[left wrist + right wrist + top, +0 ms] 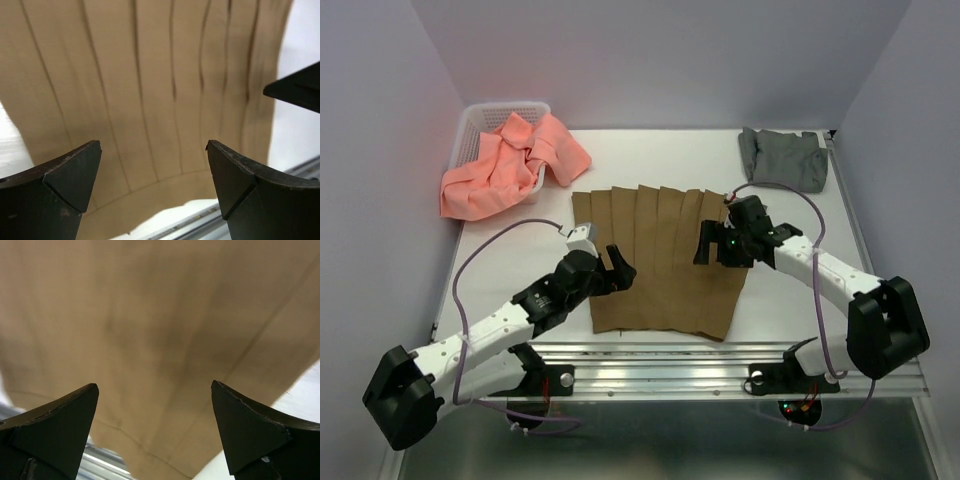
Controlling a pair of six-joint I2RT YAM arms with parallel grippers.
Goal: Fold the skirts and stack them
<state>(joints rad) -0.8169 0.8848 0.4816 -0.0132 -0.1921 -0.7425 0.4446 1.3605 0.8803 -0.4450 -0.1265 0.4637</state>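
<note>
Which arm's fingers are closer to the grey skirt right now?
Right. The right fingers are over the right side of the tan skirt, nearer the grey skirt; the left fingers are over its left edge, farther off.

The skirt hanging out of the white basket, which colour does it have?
Salmon pink. The skirt shows best in the top external view, draped over the basket.

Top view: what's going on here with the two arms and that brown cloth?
Two robot arms are working on a tan-brown pleated skirt spread flat in the middle of the table. The left pincer and right pincer both stand open over it, one at each side, gripping nothing yet. A grey skirt lies at the far right corner, and a salmon-pink skirt spills out of a white basket at the far left. No fold shows on the brown skirt.
</note>
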